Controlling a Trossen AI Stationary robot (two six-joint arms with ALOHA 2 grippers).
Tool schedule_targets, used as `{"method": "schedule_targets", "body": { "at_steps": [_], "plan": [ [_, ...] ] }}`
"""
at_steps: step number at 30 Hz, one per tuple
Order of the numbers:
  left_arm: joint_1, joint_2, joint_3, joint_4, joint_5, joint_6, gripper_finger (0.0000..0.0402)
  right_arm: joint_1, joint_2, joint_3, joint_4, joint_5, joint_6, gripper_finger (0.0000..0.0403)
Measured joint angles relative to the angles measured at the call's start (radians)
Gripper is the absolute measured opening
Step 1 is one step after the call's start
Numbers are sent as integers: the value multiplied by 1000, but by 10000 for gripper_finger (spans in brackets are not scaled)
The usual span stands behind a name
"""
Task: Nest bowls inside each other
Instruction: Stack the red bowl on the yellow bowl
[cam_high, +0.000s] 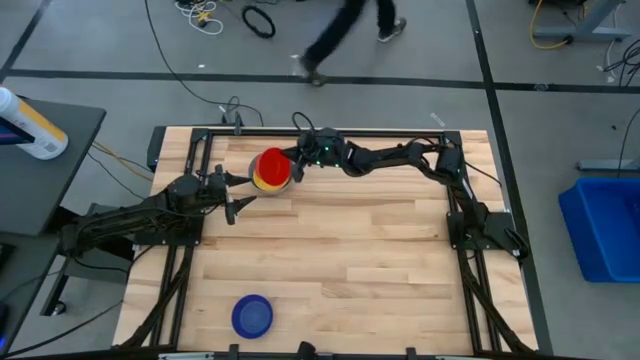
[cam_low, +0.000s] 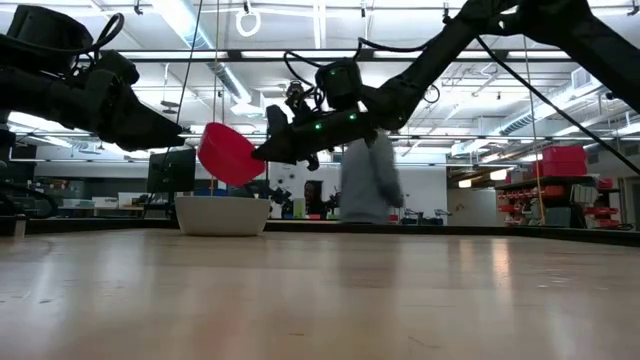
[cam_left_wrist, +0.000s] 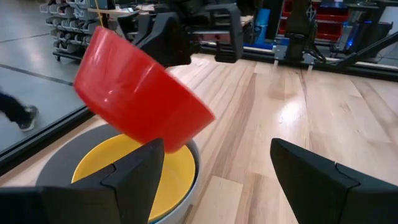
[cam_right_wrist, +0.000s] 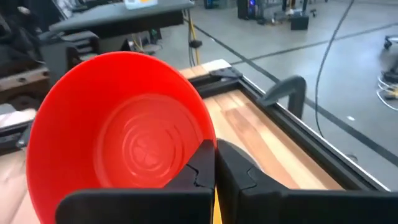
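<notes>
A red bowl (cam_high: 273, 167) hangs tilted over a stack of bowls near the table's far edge, with my right gripper (cam_high: 297, 167) shut on it. The stack shows a grey outer bowl (cam_left_wrist: 59, 171) with a yellow bowl (cam_left_wrist: 127, 168) inside, standing on its base (cam_low: 222, 215). My left gripper (cam_left_wrist: 211, 174) waits open just left of the stack, its fingers level and pointing at it. A dark blue bowl (cam_high: 252, 316) stands alone near the table's front edge. My right gripper pinches the red bowl's rim (cam_right_wrist: 207, 144), one finger inside the bowl and one outside. The fingers reach in nearly level from the table's right side. The bowl is lifted clear and tilted, its opening facing the gripper and its lower edge (cam_left_wrist: 177, 146) just above the stack.
A person (cam_high: 340, 35) walks on the floor beyond the table's far edge. A side table with a bottle (cam_high: 30, 125) stands at the left, a blue bin (cam_high: 605, 225) at the right. Bare wood (cam_high: 370, 260) spreads over the middle and right.
</notes>
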Motion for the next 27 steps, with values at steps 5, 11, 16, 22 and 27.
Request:
{"method": "schedule_targets", "body": {
  "at_steps": [5, 11, 16, 22, 27],
  "plan": [
    [0, 0, 0, 0, 0, 0, 304, -13, 0, 26, -87, 0, 18, 0],
    [0, 0, 0, 0, 0, 0, 304, -14, 0, 28, -111, 0, 19, 0],
    [0, 0, 0, 0, 0, -1, 304, -15, 0, 28, -174, 0, 32, 0],
    [0, 0, 0, 0, 0, -1, 304, -15, 0, 28, -211, -1, 25, 0],
    [0, 0, 0, 0, 0, -4, 304, -15, 0, 28, -222, -1, 18, 0]
  ]
}}
